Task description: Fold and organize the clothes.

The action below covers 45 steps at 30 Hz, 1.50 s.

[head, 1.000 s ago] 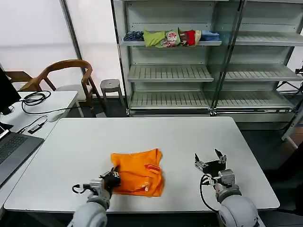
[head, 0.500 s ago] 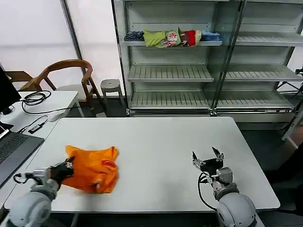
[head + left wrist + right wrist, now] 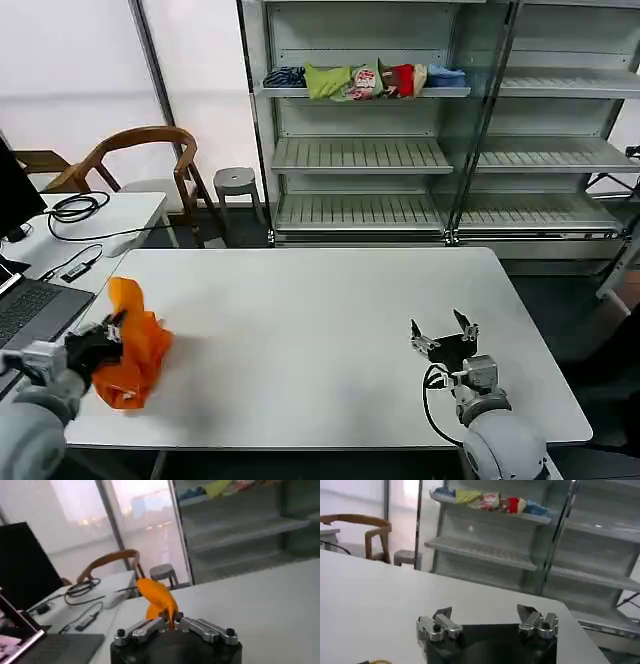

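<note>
Change vs. prior frames: the orange T-shirt (image 3: 132,345), a sec ago lying mid-table toward the front, has been dragged to the table's left-front corner; the left gripper (image 3: 98,347) swung out left w/ it. Right gripper (image 3: 445,338) approx. unchanged.

Near field: left gripper, fingers pinched together on a fold of the shirt, at the left-front corner of the white table (image 3: 330,330). In the left wrist view the fingers (image 3: 150,625) meet on a narrow tongue of orange cloth (image 3: 157,597) that stands up from the pinch. The garment hangs bunched from the grip, lower part at or over the table edge; contact w/ the tabletop can't be confirmed. Right gripper sits low over the table's right-front area, jaws spread apart, nothing between them (cf. right wrist view (image 3: 487,622)), well apart from the shirt.

Handling (judgement): fabric is light, soft, no stiffness; it collapses into a wad under a single-point pinch and will slide easily on the smooth top. Not fragile. Better holds: two points along a hem or at both shoulders, one per gripper, so the cloth spreads flat before folding.

Far field: wooden chair (image 3: 140,165), stool (image 3: 236,182) behind the table; shelving unit (image 3: 400,150) w/ a row of bunched garments (image 3: 362,80) on an upper shelf.
</note>
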Each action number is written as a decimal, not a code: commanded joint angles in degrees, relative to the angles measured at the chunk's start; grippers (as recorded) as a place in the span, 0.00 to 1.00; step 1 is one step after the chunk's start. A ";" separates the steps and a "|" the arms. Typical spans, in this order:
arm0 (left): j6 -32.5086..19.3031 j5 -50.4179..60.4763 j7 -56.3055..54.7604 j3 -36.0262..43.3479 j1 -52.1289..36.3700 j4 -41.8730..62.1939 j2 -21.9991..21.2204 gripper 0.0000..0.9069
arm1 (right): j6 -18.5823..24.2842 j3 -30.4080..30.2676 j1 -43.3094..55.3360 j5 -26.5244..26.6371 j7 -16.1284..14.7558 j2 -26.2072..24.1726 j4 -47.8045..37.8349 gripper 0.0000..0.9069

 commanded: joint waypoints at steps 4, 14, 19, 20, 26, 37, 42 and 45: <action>-9.10 32.39 -3.45 52.77 -7.12 -0.77 -28.74 0.02 | -0.82 3.76 -4.06 -0.33 0.58 -1.47 1.62 1.00; -7.60 23.20 -3.46 46.94 -20.04 6.73 -30.21 0.03 | -1.36 3.65 -2.75 -0.32 0.74 -1.19 1.28 1.00; -5.67 19.02 -6.79 46.23 -22.49 9.91 -30.22 0.03 | -1.44 3.53 -2.05 -0.26 0.42 -1.20 1.03 1.00; -5.32 17.45 -7.61 46.34 -22.88 10.50 -30.64 0.03 | -1.43 3.56 -2.02 -0.28 0.33 -1.22 1.01 1.00; -4.30 12.74 -10.20 47.88 -25.21 12.98 -32.32 0.03 | -0.89 4.27 -1.40 -0.28 -0.15 -2.08 1.12 1.00; -9.65 5.12 -5.32 46.36 -26.29 12.64 -31.84 1.00 | 0.65 3.91 0.09 -1.01 1.20 -2.20 1.09 1.00; -11.91 2.95 -3.10 44.73 -27.27 11.20 -31.97 1.00 | 0.86 3.89 0.38 -1.16 1.14 -1.94 0.59 1.00; -12.18 4.46 -0.99 40.56 -28.55 9.36 -29.54 1.00 | 1.40 3.82 0.96 -1.47 0.99 -1.86 0.21 1.00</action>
